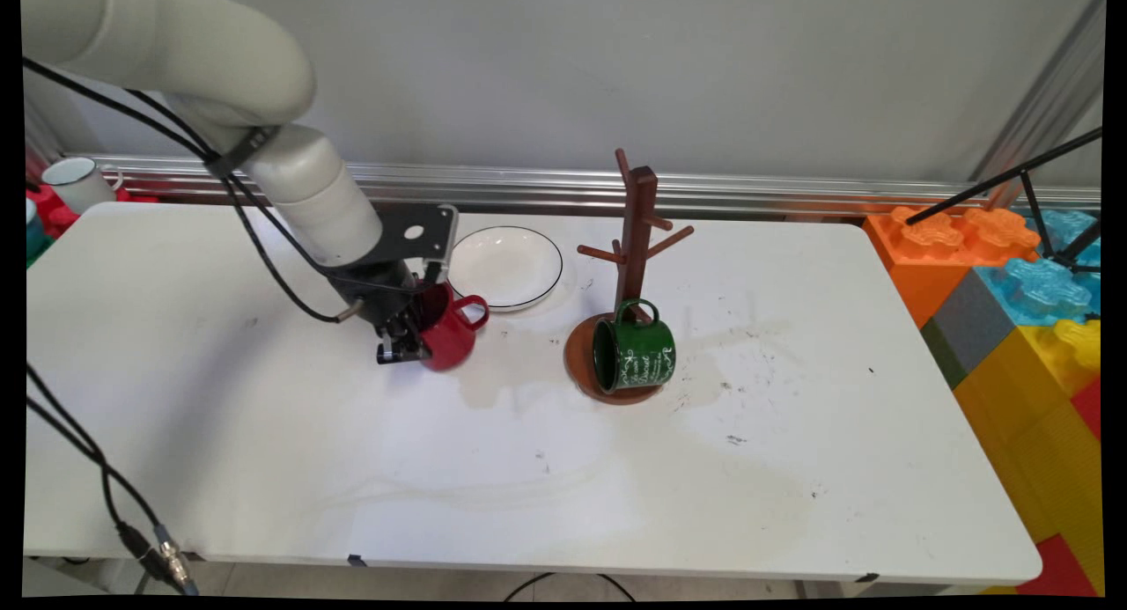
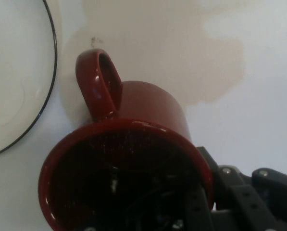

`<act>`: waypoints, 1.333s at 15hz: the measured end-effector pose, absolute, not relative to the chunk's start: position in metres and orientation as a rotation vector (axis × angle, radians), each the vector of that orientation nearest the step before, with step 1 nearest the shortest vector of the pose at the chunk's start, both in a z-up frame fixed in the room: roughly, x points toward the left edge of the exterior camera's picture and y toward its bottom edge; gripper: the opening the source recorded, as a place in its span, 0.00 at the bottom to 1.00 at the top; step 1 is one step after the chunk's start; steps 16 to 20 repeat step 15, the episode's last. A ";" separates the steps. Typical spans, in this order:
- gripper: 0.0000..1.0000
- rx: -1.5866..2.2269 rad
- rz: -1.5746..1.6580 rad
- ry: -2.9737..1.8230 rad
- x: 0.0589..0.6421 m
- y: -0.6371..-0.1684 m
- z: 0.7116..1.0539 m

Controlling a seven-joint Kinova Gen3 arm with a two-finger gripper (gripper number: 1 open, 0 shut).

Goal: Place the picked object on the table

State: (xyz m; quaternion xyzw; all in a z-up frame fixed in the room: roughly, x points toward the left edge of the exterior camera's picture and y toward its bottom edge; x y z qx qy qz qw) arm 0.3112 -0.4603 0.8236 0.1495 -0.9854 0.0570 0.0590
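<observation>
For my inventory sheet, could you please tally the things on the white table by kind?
Mugs: 2, a red mug at the tool and a green mug on its side.
Plates: 1, white plate.
Mug trees: 1, wooden mug tree.
Total: 4.

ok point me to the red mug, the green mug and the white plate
red mug [image 1: 451, 335]: main view, on its outer side below the handle.
green mug [image 1: 641, 356]: main view, on its lettered side.
white plate [image 1: 504, 265]: main view, on its bare middle.

Two mugs: red [image 1: 449, 328], green [image 1: 634, 355]; one plate [image 1: 506, 267]; one mug tree [image 1: 629, 267].
</observation>
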 end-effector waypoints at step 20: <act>1.00 0.428 0.157 -2.945 0.290 -0.478 0.815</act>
